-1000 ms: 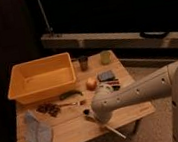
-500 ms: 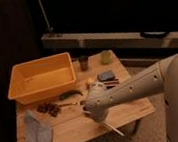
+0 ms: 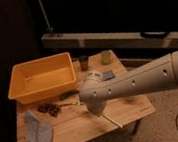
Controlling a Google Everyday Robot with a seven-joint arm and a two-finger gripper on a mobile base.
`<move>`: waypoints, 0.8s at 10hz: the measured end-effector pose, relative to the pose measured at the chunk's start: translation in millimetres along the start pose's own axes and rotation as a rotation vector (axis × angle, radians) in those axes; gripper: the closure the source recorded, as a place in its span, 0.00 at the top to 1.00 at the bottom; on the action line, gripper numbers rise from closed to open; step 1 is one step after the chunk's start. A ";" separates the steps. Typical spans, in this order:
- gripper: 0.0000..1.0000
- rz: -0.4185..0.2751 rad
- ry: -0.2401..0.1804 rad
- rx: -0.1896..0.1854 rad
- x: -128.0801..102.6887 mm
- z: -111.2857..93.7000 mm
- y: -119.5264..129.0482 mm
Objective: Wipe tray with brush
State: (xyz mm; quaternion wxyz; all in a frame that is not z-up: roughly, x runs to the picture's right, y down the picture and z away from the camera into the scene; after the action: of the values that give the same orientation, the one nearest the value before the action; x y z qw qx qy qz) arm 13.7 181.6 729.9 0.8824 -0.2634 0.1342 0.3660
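One change stands out: the arm [image 3: 135,83] has risen higher above the table [image 3: 86,129]. Its rounded end now covers the orange fruit that showed beside the sponge [image 3: 107,75] a second ago. The gripper is partly hidden behind that rounded end, above the table's middle, and holds a thin light stick.

Counted, there is one yellow tray [image 3: 40,93], two cups, namely a dark cup [image 3: 83,62] and a green cup [image 3: 105,56], one blue cloth [image 3: 38,134] and one sponge.

A dark green, curved vegetable lies on the table just in front of the tray, left of the arm. A small brown heap [image 3: 50,109] lies between it and the cloth.
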 end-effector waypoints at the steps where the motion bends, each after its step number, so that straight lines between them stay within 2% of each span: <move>1: 0.00 -0.008 -0.003 0.007 -7.3 -12.4 -5.1; 3: 0.00 -0.028 0.001 0.021 -23.0 -23.7 -16.3; 6: 0.00 -0.067 -0.009 0.039 -71.5 -46.0 -43.2; 8: 0.00 -0.097 -0.022 0.026 -112.0 -62.2 -59.9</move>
State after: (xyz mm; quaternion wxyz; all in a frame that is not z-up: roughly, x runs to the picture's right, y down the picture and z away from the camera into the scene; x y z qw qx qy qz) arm -24.1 46.6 748.7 0.9040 -0.2537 0.1162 0.3240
